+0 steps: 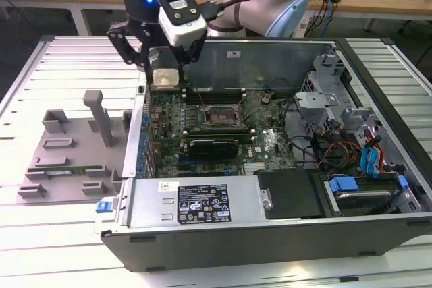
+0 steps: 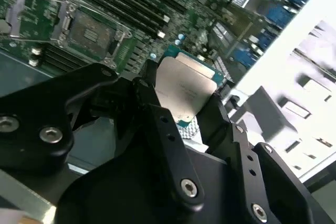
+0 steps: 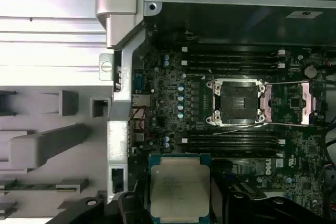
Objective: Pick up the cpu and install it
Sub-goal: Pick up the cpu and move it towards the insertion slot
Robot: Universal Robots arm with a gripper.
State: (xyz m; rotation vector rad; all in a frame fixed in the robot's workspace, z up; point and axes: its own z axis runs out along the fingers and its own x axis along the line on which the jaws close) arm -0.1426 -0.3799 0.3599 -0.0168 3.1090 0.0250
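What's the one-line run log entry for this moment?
gripper: shut on cpu | cpu: held over motherboard, apart from socket | socket: open, empty

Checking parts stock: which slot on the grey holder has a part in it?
The one with the green memory stick; the grey holder's other slots look empty.

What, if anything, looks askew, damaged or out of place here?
Nothing stands out. The chip sits squarely between the jaws of the gripper, above the board, and the socket lies open with nothing in it.
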